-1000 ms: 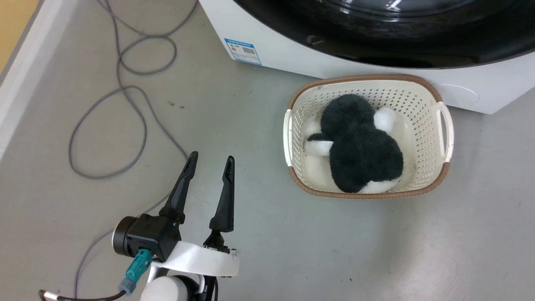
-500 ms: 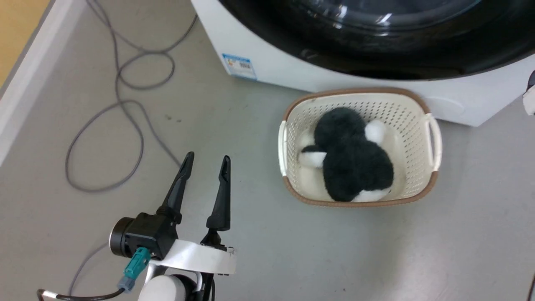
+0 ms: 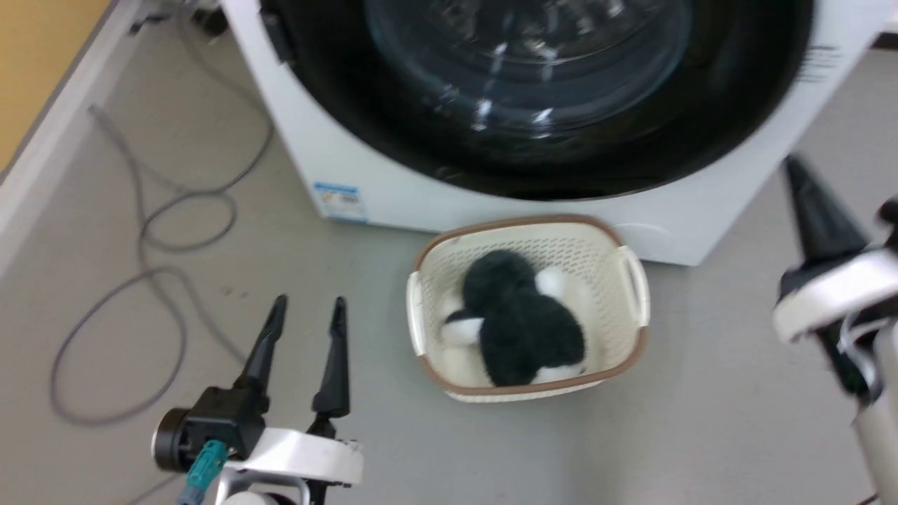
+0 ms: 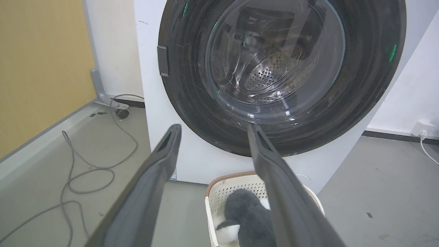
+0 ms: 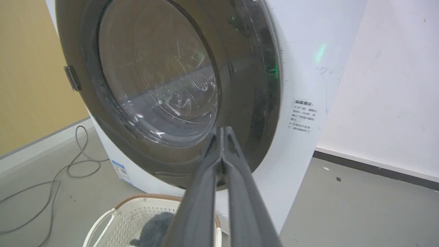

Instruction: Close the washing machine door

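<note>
Door (image 3: 537,84) is seen lying flat against the front of the machine (image 3: 330,161), rim flush all round as far as both wrist views show. Whether the latch is caught cannot be told.

Left fingers (image 3: 259,347) are spread apart and empty, held low over the floor (image 3: 105,231), well short of the machine and off to the door's left lower side. Right fingers (image 5: 205,192) are pressed together with nothing between them, pointed at the door's lower right rim and nearer to it than the left pair.

A small grey block (image 4: 163,65) is fixed on the left rim; hinge or handle cannot be told.

Basket (image 3: 415,308) with a plush toy (image 3: 519,330) is set on the floor just in front of the machine, between the arms.

If a final push is needed, the right arm is judged the better placed, straight ahead onto the rim and above the basket.
</note>
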Robot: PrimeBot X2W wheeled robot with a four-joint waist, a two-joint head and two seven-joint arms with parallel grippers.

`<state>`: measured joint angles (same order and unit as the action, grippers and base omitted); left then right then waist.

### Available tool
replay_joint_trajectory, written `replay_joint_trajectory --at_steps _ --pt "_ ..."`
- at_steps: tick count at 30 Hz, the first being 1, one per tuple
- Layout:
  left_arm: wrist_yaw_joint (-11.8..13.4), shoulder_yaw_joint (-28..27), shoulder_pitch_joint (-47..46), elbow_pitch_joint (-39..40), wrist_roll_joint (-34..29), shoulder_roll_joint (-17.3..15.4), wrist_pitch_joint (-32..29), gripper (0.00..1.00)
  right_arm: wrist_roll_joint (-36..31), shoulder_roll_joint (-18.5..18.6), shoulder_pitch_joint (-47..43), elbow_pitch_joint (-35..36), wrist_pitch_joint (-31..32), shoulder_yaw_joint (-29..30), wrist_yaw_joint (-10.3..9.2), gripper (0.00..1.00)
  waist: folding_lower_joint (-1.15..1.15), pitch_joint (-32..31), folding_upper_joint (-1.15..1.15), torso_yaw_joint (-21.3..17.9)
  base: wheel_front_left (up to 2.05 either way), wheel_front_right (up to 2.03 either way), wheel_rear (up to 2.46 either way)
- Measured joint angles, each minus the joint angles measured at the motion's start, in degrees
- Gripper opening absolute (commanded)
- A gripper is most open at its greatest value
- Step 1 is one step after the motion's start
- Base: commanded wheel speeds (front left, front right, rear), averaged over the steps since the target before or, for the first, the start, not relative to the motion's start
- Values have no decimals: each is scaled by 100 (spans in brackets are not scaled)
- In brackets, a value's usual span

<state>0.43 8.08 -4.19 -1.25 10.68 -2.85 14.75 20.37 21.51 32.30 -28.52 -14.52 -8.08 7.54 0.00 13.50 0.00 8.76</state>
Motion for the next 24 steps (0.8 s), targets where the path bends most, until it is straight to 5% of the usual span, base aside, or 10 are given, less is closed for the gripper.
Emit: replay_joint_trajectory --at_steps 9,19,21,22,24 --pt "-9 -382 274 -20 -47 1 0 100 -457 -713 -1325 1400 -24 358 0 0 0 -476 0 -604 0 0 0" --pt "-163 -488 425 -200 -151 2 0 100 -971 -1345 -2531 2143 -16 828 -1 0 0 -802 0 -912 0 0 0" --pt "-163 -472 464 -234 -151 2 0 100 -1054 -1466 -2754 2260 -16 925 -1 38 0 -827 0 -919 0 0 0" --pt "-163 -465 478 -249 -151 1 0 100 -1099 -1517 -2851 2321 -16 979 -1 92 0 -835 0 -920 0 0 0" --pt "-163 -438 514 -282 -151 1 0 100 -1121 -1601 -3010 2418 -12 1047 -1 100 0 -850 0 -924 0 0 0"
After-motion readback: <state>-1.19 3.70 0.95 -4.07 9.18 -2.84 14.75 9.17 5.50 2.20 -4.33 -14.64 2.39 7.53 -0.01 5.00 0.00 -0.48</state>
